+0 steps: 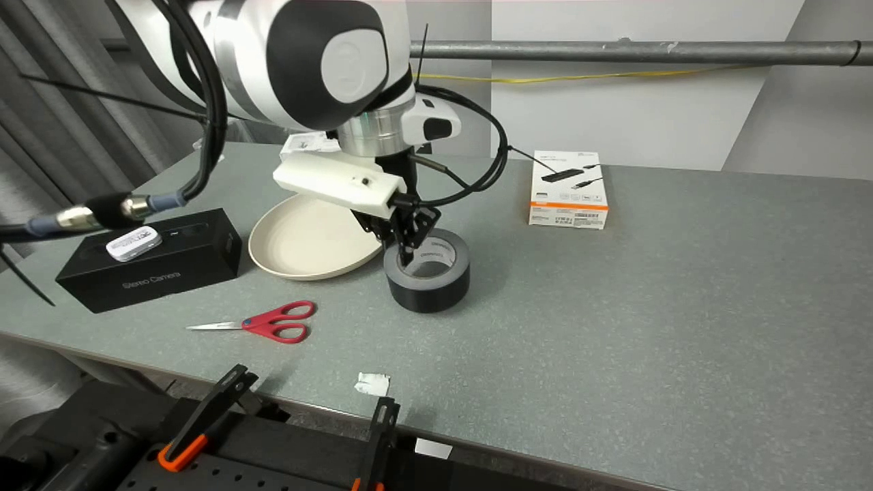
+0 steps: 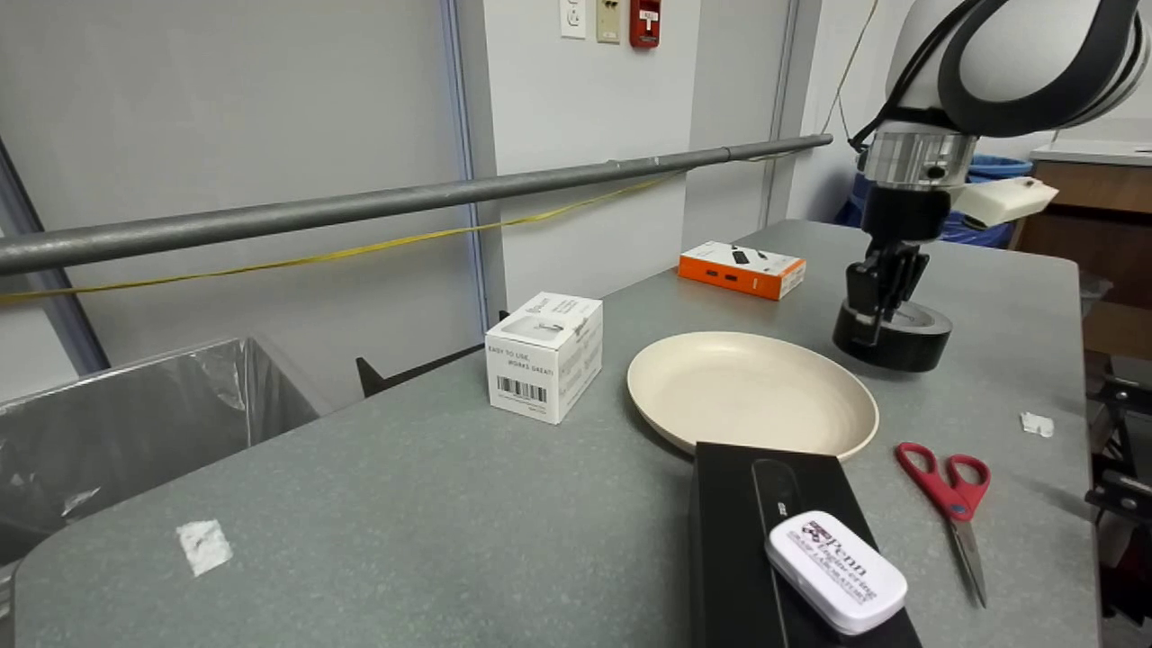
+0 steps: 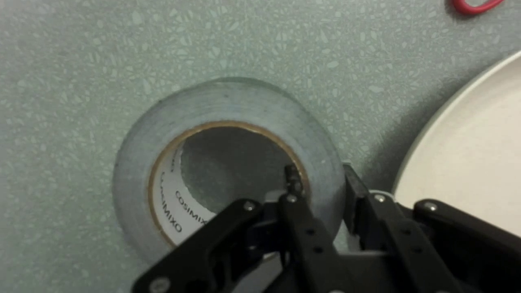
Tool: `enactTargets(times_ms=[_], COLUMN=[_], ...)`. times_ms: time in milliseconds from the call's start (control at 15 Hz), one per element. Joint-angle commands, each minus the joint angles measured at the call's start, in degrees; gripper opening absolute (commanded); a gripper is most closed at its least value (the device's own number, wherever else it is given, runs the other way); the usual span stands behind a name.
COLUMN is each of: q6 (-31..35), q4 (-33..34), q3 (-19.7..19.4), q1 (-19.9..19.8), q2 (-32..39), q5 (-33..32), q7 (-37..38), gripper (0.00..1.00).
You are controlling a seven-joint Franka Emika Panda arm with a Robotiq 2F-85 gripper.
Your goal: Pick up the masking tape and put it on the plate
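Two fingers (image 3: pixel 352 189) of the hand (image 3: pixel 322 181) straddle the wall of the masking tape (image 1: pixel 430 285), a dark grey roll with COSIMIXO printed inside its core: one fingertip sits in the hollow, its partner against the outer side that faces the plate (image 1: pixel 310 239). The hand looks clenched on that wall. Pinching there probably makes sense because the full roll may be too wide to span, while the hollow lets a fingertip in. The roll lies flat, seemingly on the grey surface (image 1: pixel 614 307), just right of the plate in an exterior view and apart from it; a slight lift I could not rule out. The plate faces up close by, so the carry should be short: up over the rim, then left.

Counted, with the same left and right: one roll, one plate; one pair of red-handled scissors (image 1: pixel 262 323), near left; one black Stereo Camera box (image 1: pixel 177 259), left of the plate, apparently serving as a stand for one white Penn Engineering tin (image 1: pixel 134 243); one orange-edged white box (image 1: pixel 569 187), far right; one small white box (image 2: pixel 544 355), beyond the plate; two white scraps (image 2: pixel 204 546) on the surface, well apart; and two orange-tipped clamps (image 1: pixel 206 413) along the near edge, likely fixing something there.
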Motion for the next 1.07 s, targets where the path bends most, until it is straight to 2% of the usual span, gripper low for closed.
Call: enactTargets(times_ms=[0,267,400,467,600,800,867,1000], q6=[2.3,4.2,2.2,1.8,1.8,1.8,1.8,2.2], q4=[-5.6,-6.7,-4.7,-5.0,-4.8,-4.8,-4.8,-2.1], q3=[3.2,7.2,9.3,7.4,8.7,8.7,8.7,9.7], q1=[0.6,3.7,5.4,4.7,5.9,6.0,6.0,6.2], q2=[-8.8,-11.7,-10.7,-9.9,-9.9,-9.8,-9.8,-7.4], q5=[1.5,3.4,8.2,3.7,5.9,6.1,6.1,9.6], q7=[-2.9,-4.8,-7.4,-3.7,-4.7,-5.0,-5.1,-8.5], gripper=[0.06,0.06,0.06,0.26,0.26,0.26,0.06,0.06])
